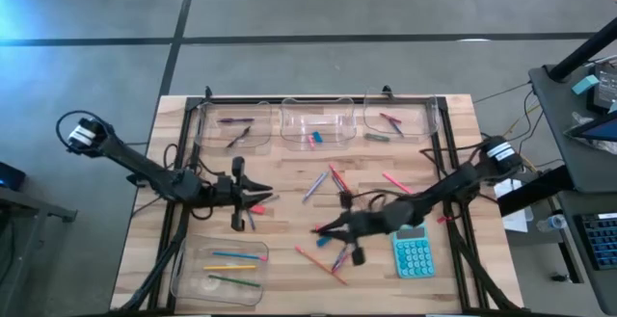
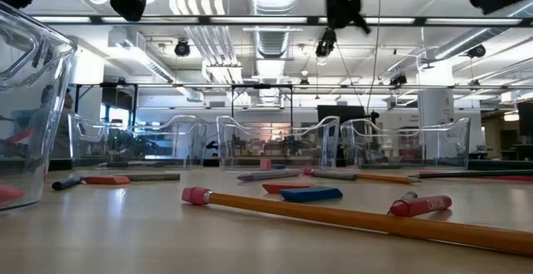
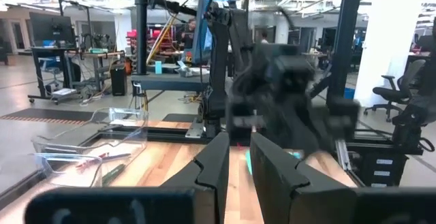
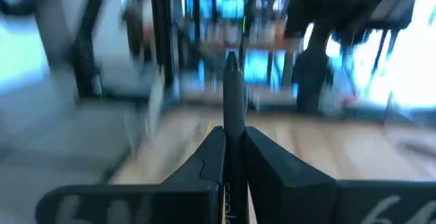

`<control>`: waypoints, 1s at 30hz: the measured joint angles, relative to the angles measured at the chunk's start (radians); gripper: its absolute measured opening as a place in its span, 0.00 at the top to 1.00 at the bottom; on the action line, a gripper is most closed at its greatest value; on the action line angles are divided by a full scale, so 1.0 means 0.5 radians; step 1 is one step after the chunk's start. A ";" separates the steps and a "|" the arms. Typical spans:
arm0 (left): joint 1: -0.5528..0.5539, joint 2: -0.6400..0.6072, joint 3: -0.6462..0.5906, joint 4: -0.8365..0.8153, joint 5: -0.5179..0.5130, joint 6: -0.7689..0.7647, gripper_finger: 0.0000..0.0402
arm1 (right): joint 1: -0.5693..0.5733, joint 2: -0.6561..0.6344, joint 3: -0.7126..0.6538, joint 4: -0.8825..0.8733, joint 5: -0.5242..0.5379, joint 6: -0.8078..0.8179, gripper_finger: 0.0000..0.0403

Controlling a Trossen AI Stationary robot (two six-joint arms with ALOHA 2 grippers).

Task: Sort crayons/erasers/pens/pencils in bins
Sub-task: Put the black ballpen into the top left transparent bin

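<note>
Gripping a dark pen (image 4: 232,88) mid-table, the right claw (image 4: 231,149) should lift level toward the eleven o'clock bin (image 1: 234,124).

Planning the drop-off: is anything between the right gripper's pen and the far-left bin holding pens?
The pen in the right gripper has a mostly open route to the bin; only the left gripper sits close beside it.

Right gripper (image 4: 235,149) clamped, left gripper (image 3: 238,166) ajar
</note>
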 joint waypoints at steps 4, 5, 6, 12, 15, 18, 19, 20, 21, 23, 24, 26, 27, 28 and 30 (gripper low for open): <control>0.020 0.246 0.027 0.271 0.001 0.101 0.88 | 0.001 -0.036 -0.287 0.699 0.028 0.003 0.93; 0.027 0.316 0.039 0.322 0.001 0.107 0.88 | 0.000 -0.029 -0.339 0.816 0.036 0.000 0.93; 0.038 0.385 0.061 0.356 0.002 0.109 0.86 | 0.000 -0.021 -0.379 0.904 0.065 0.000 0.93; 0.100 0.773 0.311 0.371 0.046 0.098 0.67 | -0.002 0.039 -0.455 1.025 0.306 0.058 0.93; 0.122 0.971 0.471 0.364 0.051 0.009 0.54 | -0.001 0.054 -0.422 1.025 0.319 0.023 0.93; 0.154 1.154 0.623 0.363 0.084 -0.123 0.42 | 0.007 0.053 -0.394 1.004 0.317 -0.044 0.93; 0.162 1.210 0.664 0.361 0.119 -0.161 0.39 | 0.009 0.053 -0.385 0.985 0.318 -0.054 0.93; 0.173 1.263 0.707 0.358 0.163 -0.202 0.36 | 0.009 0.053 -0.378 0.975 0.319 -0.063 0.93; 0.185 1.312 0.751 0.358 0.209 -0.240 0.34 | 0.009 0.053 -0.372 0.967 0.318 -0.069 0.92; 0.205 1.409 0.832 0.360 0.301 -0.311 0.30 | 0.009 0.053 -0.359 0.955 0.319 -0.070 0.91; 0.209 1.452 0.872 0.360 0.325 -0.318 0.28 | 0.009 0.053 -0.353 0.946 0.319 -0.071 0.91; 0.214 1.543 0.945 0.363 0.332 -0.319 0.27 | 0.012 0.053 -0.351 0.933 0.319 -0.073 0.90; 0.214 1.579 0.975 0.361 0.332 -0.320 0.27 | 0.012 0.053 -0.348 0.929 0.319 -0.072 0.90; 0.216 1.616 1.010 0.359 0.331 -0.320 0.27 | 0.013 0.057 -0.345 0.929 0.319 -0.072 0.90; 0.217 1.686 1.078 0.365 0.333 -0.322 0.27 | 0.013 0.067 -0.344 0.927 0.319 -0.057 0.90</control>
